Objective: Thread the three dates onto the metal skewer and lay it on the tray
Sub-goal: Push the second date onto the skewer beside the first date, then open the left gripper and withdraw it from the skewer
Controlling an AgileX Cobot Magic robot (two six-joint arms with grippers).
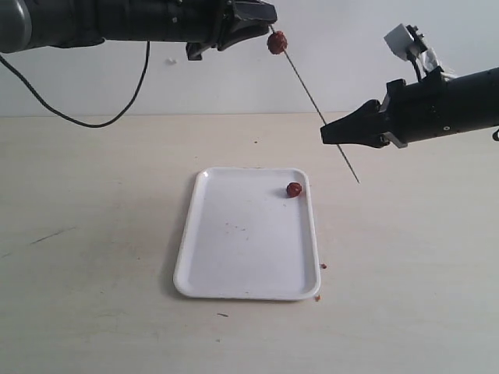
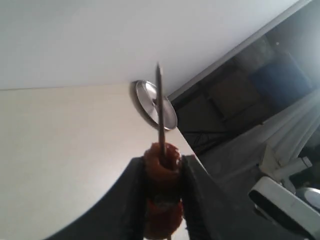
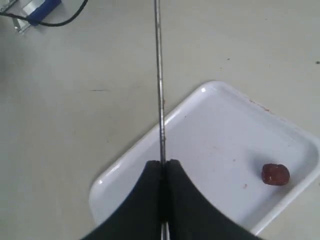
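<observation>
Slanted thin grey metal skewer (image 1: 304, 86): right gripper (image 1: 327, 132) pinches lower part tight, left gripper (image 1: 270, 29) up-left clasps skewered wrinkled red-brown dates (image 1: 277, 41).

No readable text or labels anywhere

- A pale table (image 1: 93, 312) bears a faint dark scuff (image 1: 51, 236).
- Tiny brown crumbs (image 1: 323, 266) lie on it.
- A shiny round disc (image 2: 150, 102) stands where table meets wall (image 2: 75, 35).
- A blue device (image 3: 42, 7) lies there.

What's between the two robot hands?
A date just below the left fingertips, then bare metal skewer running to the right hand, seen in the exterior view.
</observation>
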